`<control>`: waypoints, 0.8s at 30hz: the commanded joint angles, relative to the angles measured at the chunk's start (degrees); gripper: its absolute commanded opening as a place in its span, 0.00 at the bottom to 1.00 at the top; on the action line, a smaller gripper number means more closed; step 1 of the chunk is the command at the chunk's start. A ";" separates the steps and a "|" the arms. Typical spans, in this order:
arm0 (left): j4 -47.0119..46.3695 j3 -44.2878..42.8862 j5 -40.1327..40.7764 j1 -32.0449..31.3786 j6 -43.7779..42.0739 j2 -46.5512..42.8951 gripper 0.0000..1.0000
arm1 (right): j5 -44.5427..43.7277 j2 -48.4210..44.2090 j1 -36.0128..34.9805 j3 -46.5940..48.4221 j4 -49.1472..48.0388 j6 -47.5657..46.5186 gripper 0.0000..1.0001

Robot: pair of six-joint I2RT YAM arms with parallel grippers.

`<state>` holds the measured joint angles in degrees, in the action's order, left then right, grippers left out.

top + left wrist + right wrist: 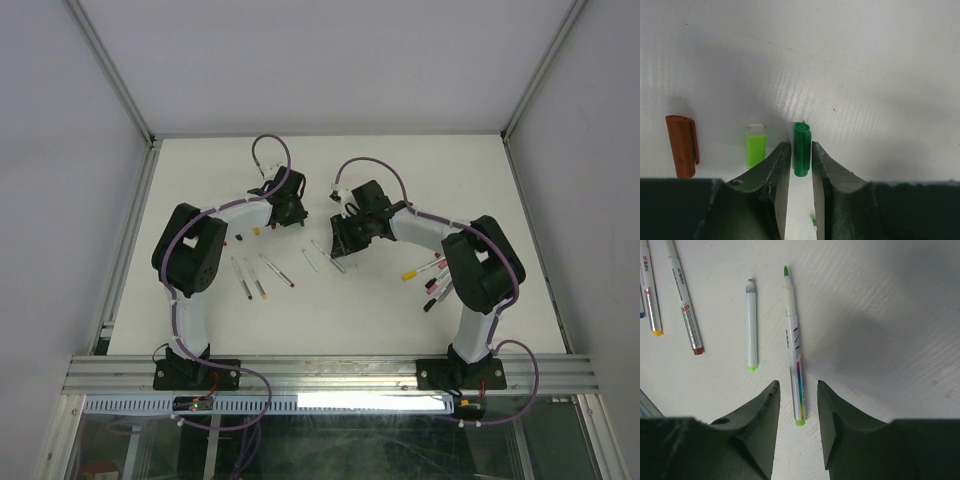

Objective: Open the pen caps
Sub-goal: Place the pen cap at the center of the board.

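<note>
The left gripper (801, 146) has its jaws slightly apart around the green cap (802, 152), which lies on the table (865, 75). The right gripper (798, 386) stands open over the uncapped green pen (792, 335). If the left arm lifts away carelessly, a finger may flick the cap.

One camera overlooks the whole table (400, 180); wrist cameras face it closely.

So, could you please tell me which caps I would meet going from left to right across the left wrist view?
orange-brown cap → light green cap → dark green cap
</note>
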<state>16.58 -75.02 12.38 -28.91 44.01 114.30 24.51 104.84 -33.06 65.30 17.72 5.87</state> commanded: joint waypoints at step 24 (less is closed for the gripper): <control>-11.90 19.77 -4.38 -2.74 -12.79 -35.64 0.45 | 33.83 -24.88 14.72 1.38 16.30 -37.47 0.44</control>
<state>14.17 -64.62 10.87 -31.53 35.42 89.25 42.78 86.94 -22.79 65.30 26.61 -15.99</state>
